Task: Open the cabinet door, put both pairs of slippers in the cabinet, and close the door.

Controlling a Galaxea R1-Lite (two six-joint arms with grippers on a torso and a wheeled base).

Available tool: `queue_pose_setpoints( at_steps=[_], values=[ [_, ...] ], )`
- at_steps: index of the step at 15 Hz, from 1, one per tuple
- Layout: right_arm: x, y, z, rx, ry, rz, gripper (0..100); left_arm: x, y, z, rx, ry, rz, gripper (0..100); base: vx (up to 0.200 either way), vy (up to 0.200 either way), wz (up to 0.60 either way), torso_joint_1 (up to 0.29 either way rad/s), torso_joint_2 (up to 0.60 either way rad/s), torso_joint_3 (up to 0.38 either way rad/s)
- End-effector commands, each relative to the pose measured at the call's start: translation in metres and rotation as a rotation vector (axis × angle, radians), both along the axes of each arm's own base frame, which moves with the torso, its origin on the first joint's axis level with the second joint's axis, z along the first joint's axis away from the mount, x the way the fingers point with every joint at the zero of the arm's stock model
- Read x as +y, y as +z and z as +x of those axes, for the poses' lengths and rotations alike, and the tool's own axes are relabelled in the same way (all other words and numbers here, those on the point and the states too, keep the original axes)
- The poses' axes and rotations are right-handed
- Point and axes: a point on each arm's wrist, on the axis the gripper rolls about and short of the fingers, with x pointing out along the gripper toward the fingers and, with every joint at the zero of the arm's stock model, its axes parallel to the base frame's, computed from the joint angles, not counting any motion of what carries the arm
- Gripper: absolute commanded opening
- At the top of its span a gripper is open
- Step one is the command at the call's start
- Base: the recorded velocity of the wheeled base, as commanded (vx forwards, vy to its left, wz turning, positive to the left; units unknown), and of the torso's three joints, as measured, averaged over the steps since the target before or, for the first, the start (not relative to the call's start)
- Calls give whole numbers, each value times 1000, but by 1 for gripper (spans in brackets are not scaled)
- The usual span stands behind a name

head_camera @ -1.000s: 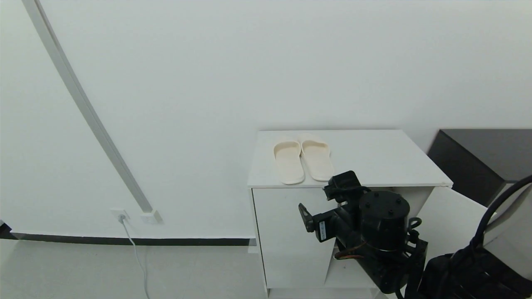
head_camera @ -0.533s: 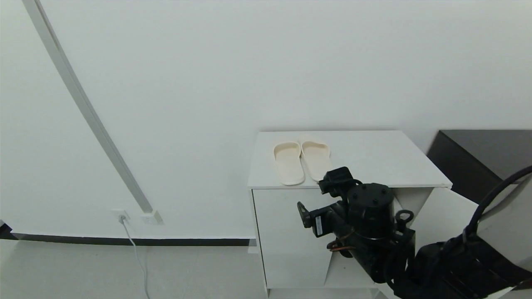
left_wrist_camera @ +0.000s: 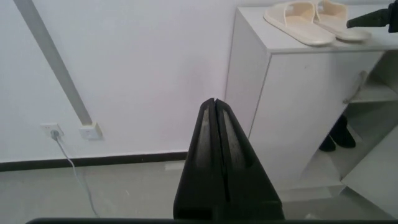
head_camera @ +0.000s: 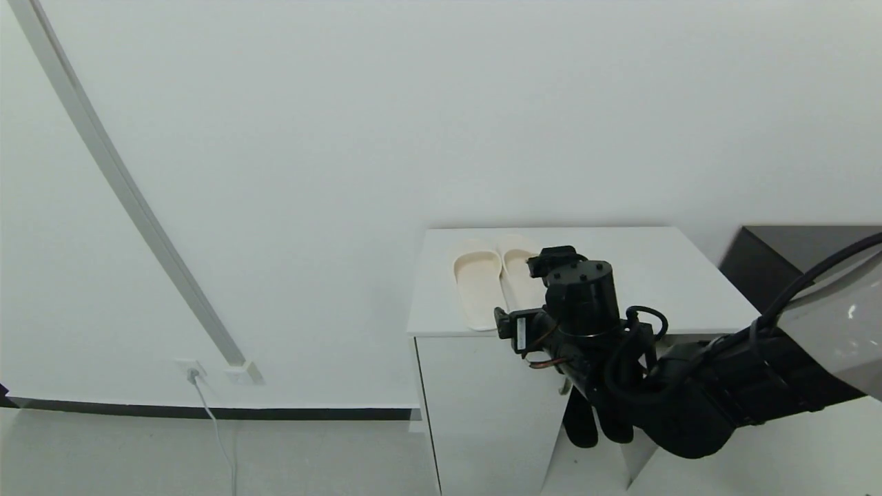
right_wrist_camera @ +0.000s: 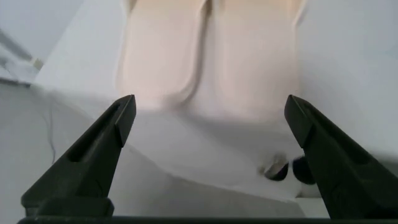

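Note:
A pair of cream slippers (head_camera: 482,286) lies side by side on the left part of the white cabinet's top (head_camera: 654,275). My right gripper (head_camera: 544,260) hovers just above the pair's near ends, open, its fingers (right_wrist_camera: 106,155) spread less wide than the cream slippers (right_wrist_camera: 208,56) below. The cabinet's right half stands open, and a pair of black slippers (head_camera: 596,421) sits on a shelf inside. My left gripper (left_wrist_camera: 215,118) is shut and empty, held low to the left of the cabinet (left_wrist_camera: 305,106), well away from it.
The cabinet's left door (head_camera: 482,413) is closed and the right door (left_wrist_camera: 376,183) swings out toward me. A dark piece of furniture (head_camera: 806,251) stands to the right. On the wall to the left are a socket with a cable (head_camera: 193,375) and a slanting conduit (head_camera: 124,186).
My right arm moved forward from in front of the cabinet door to above the top, over the cream slippers. The head camera shifted a little, and the arm's move brought the black slippers into sight.

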Motion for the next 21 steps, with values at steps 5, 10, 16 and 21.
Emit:
queue_pose_setpoints(
  at_steps=[5, 10, 16, 21],
  values=[
    [13, -21, 9, 6, 6, -9, 100, 0, 0, 0, -1, 0, 0, 0, 160, 0, 0, 4, 2, 1],
    [32, -38, 40, -66, -3, 12, 100, 0, 0, 0, 0, 0, -1, 0, 0, 0, 0, 0, 0, 0],
    [38, -40, 83, -114, -43, -20, 100, 0, 0, 0, 0, 2, -1, 0, 0, 0, 0, 0, 0, 0],
    [39, -38, 92, -111, -49, -19, 0, 0, 0, 0, 0, 0, -3, 0, 0, 0, 0, 0, 0, 0]
  ],
)
